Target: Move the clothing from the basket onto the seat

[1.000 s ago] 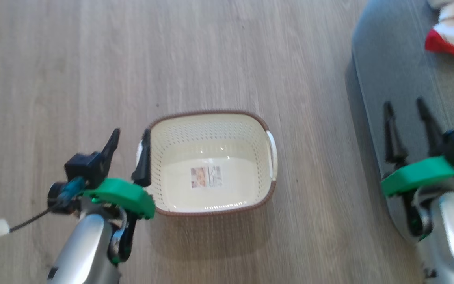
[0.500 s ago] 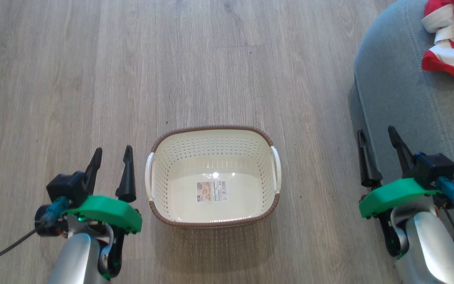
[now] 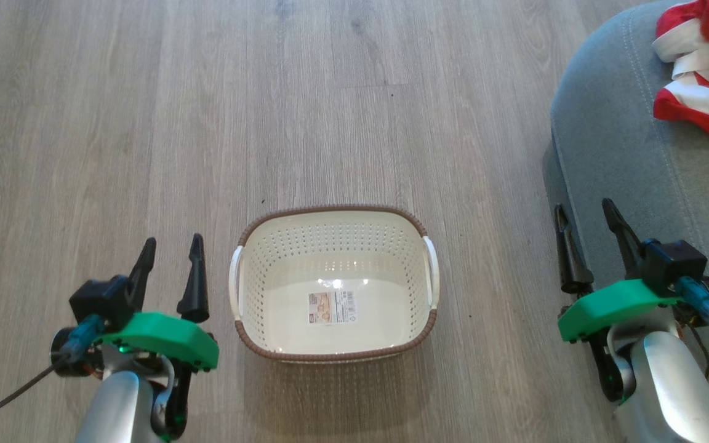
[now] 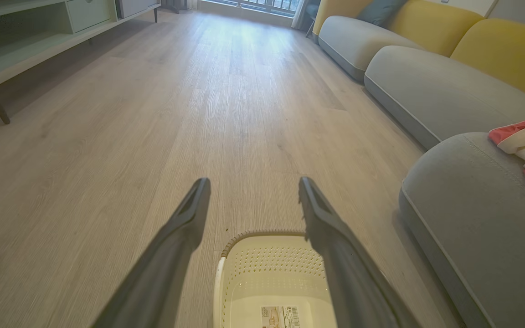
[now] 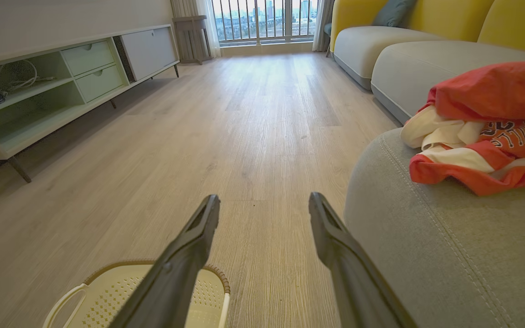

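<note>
1. My left end effector point(image 3: 172, 241) hangs over the floor point(image 3: 145, 123) just left of the basket point(image 3: 336, 208). Its two fingers are spread wide, with nothing between them and their tips pointing far.
2. My right end effector point(image 3: 583, 206) is spread just as wide and carries nothing. It sits at the near left flank of the seat point(image 3: 613, 160), and in the head view its right finger overlaps the cushion.
3. The relation that matters is that the clothing point(image 3: 699, 98) lies far and right of the right end effector, up on top of the seat. It is well apart from the left one, with the basket in between, so the right arm is plainly the nearer.
4. The clothing is a crumpled red and white heap, cut off by the right edge of the head view, so I cannot call its long axis. The right wrist view shows dark lettering on one fold. It rests in from the seat's left edge, and I see nothing hanging over.
5. The basket stands on the floor between the two end effectors, closer to the left one. Its long axis runs left to right, with a handle at each end. Inside I see only the label point(image 3: 332, 308) on the bottom and no fabric.
6. With the basket bare and the clothing on the seat, I judge the transfer not yet done and see the clothing still left to reach for.
</note>
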Motion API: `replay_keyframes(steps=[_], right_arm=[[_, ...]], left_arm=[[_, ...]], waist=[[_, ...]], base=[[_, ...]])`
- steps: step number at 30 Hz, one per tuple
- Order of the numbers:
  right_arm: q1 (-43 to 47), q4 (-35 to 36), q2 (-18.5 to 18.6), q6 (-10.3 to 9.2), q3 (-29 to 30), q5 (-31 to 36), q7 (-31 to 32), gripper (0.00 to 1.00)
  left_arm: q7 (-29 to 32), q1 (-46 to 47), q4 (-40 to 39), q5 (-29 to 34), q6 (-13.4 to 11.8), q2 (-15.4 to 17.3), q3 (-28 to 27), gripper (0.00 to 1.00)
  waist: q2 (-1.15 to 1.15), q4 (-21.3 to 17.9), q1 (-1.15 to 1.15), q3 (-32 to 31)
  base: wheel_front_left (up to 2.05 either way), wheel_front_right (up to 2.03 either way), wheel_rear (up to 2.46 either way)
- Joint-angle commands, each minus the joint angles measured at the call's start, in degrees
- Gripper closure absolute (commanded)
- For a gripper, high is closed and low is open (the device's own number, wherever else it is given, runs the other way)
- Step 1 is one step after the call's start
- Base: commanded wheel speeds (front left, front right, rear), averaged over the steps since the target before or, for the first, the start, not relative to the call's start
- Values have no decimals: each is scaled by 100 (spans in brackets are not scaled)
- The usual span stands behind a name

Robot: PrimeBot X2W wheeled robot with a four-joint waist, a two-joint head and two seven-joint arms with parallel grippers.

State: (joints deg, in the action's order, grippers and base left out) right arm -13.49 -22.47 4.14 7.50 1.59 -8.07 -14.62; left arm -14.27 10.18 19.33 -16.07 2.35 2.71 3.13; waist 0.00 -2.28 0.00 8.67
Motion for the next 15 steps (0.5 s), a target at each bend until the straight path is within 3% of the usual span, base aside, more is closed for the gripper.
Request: replay_keyframes(steps=[1, 15], right_arm=[[-38, 155, -10, -1, -118, 47, -38, 0], [51, 65, -15, -1, -195, 18, -38, 0]], left_arm=[[-73, 73, -196, 47, 13, 29, -237, 0], [-73, -63, -126, 48, 11, 18, -287, 0]], waist=[[0, -4, 0, -12], [0, -80, 0, -320]], base=[[0, 0, 0], [0, 0, 0]])
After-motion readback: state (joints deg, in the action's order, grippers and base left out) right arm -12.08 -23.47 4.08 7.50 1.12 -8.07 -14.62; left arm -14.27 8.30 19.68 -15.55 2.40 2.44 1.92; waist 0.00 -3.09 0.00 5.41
